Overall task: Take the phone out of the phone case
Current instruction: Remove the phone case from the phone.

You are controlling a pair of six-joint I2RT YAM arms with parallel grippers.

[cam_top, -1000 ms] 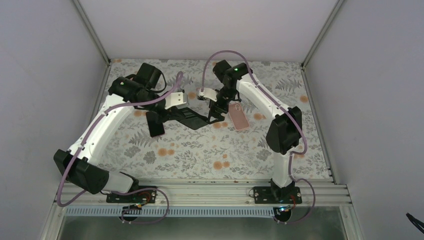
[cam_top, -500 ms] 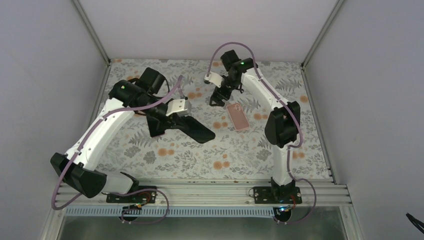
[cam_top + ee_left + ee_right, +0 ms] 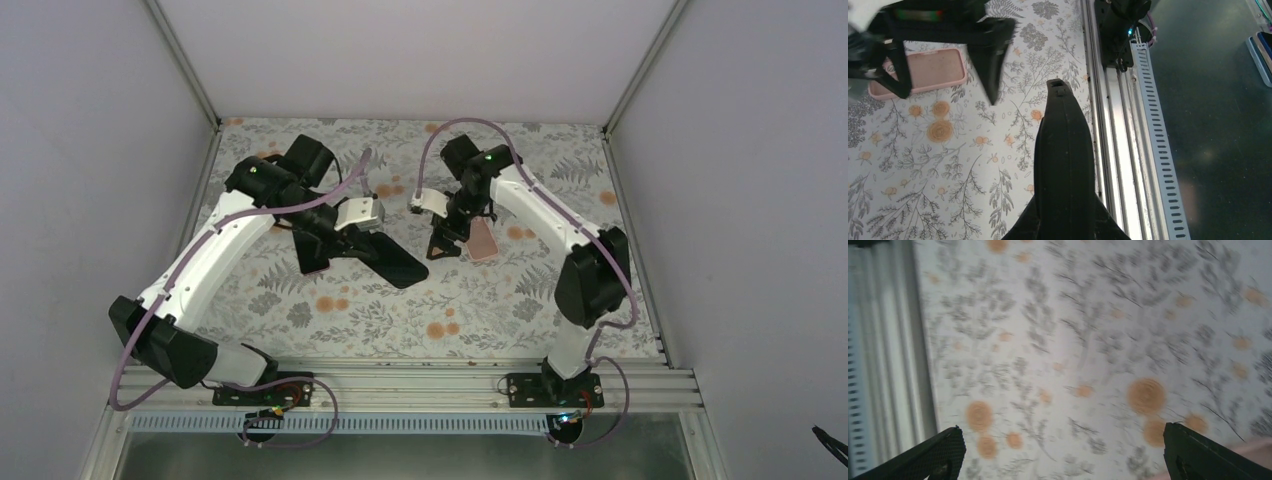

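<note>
The pink phone case (image 3: 485, 241) lies flat on the floral table right of centre. In the left wrist view (image 3: 923, 72) it shows a raised rim. A dark flat slab with a pinkish edge, apparently the phone (image 3: 312, 256), lies on the table under my left arm. My right gripper (image 3: 446, 246) is open and empty, its fingers hanging at the case's left edge. Its wrist view (image 3: 1063, 450) is blurred, with a pink sliver of the case (image 3: 1248, 452) at the bottom right. My left gripper (image 3: 412, 272) is closed on another flat black thing, pointing right and slightly toward the near rail, as its wrist view (image 3: 1058, 87) also shows.
The floral mat (image 3: 400, 320) covers the table. An aluminium rail (image 3: 400, 378) runs along the near edge, with both arm bases on it. Grey walls enclose the left, right and back. The two grippers are close together at mid-table.
My right gripper drew away from the left gripper toward the back, then came back to the case's left edge. My left gripper swung slightly nearer. The case and the dark slab stayed put.
</note>
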